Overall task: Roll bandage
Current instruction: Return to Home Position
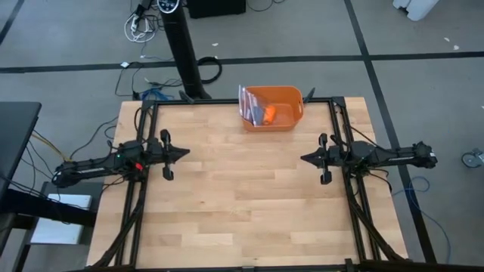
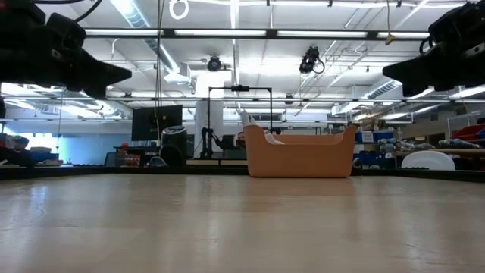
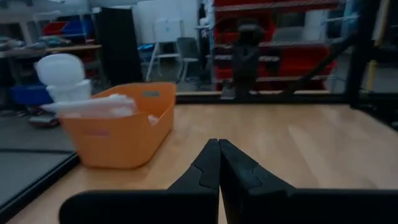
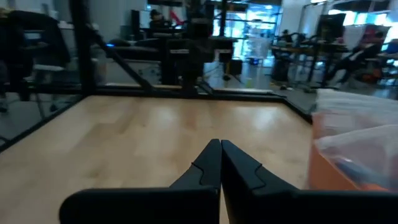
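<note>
The bandage [image 1: 269, 114] is a small bright orange roll lying inside the orange bin [image 1: 291, 121] at the table's far edge, beside a clear plastic bag [image 1: 252, 103]. My left gripper [image 1: 187, 153] hovers shut at the table's left side, pointing level toward the middle. My right gripper [image 1: 302, 159] hovers shut at the right side, pointing level toward the middle. In the wrist views each pair of fingers [image 3: 219, 167] [image 4: 220, 165] is closed with nothing between them. Both grippers stand well away from the bin.
The orange bin [image 2: 299, 155] stands at the far edge's middle, the bag [image 3: 99, 106] rising over its rim. Black frame rails [image 1: 344, 136] run along the table's left, right and far edges. Bare wooden tabletop [image 1: 242, 204] lies between and in front of the arms.
</note>
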